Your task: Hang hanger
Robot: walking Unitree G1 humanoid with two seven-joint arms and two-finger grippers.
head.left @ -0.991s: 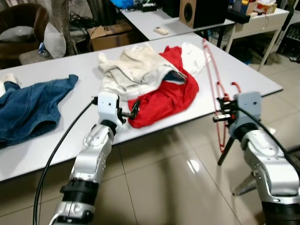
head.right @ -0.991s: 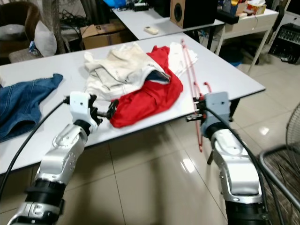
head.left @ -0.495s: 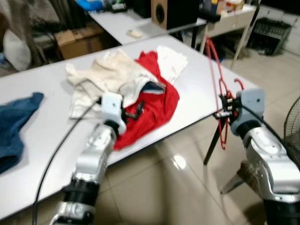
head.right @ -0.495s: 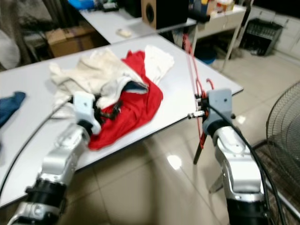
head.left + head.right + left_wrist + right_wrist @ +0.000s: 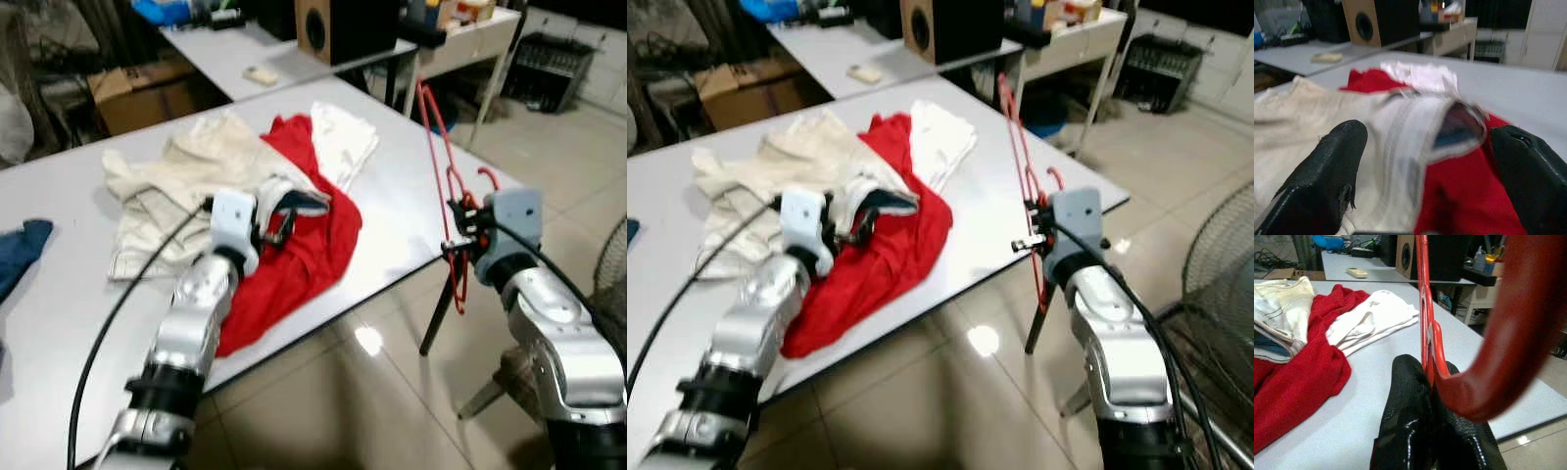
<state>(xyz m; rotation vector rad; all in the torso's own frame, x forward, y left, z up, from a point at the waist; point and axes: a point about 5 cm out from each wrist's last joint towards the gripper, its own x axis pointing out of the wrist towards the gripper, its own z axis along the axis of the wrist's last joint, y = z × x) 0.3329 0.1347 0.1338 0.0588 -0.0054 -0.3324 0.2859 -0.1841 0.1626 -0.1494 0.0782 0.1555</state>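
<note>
Whole scene has slid left and down in the head views vs. a second ago: jeans pile that filled the left side is now a blue scrap (image 5: 22, 245) at the left edge, and a fan grille (image 5: 1225, 274) has come in at the right edge. That reads as the robot turning/walking to its right, not as the items moving. Judgement: it is staying at the bench to pick up a garment for the hanger, so task is not yet in the carry stage; no rail in view yet.

White table (image 5: 411, 186) runs across the upper half of frame. Clothes heap sits centre-left: cream garment (image 5: 186, 171), red garment (image 5: 304, 255) draped to the table's near edge, white garment (image 5: 343, 137) behind it.

Right gripper (image 5: 460, 230), mid-right of frame, fingers clenched on the red hanger (image 5: 439, 147) near the base of its hook. Hanger held roughly upright, tilted, its long frame rising toward upper centre, over the table's corner; grip unchanged across the turn. Right wrist view confirms: black pads (image 5: 1405, 406) pinching the red wire, hook curving close to lens.

Left gripper (image 5: 274, 227), centre-left, fingers spread, grasping nothing, hovering over the red/cream heap; arm has stayed put rel. to body.

Risk, as judged: long hanger could clip the table edge during the turn.
</note>
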